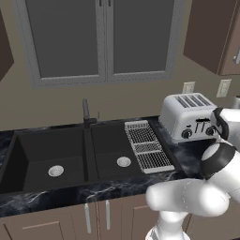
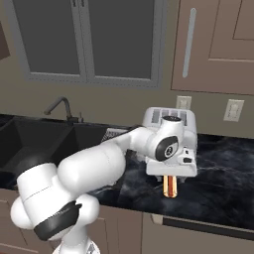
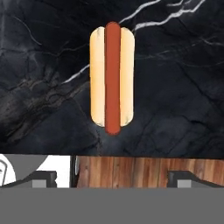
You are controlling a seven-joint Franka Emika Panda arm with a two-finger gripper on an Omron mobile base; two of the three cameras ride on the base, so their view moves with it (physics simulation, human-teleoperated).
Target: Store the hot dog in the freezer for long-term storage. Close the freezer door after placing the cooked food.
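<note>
The hot dog, a tan bun with a red sausage along its top, lies flat on the black marble counter. In the right base view the hot dog sits near the counter's front edge, just in front of the toaster. My gripper hovers directly above it, open, with its two fingertips spread wide and nothing between them. From the right base view the gripper points straight down over the bun, apart from it. The freezer and the freezer door are out of view.
A silver toaster stands on the counter behind the hot dog. To its left are a white drying rack and a double black sink with a faucet. Wooden cabinet fronts run below the counter edge.
</note>
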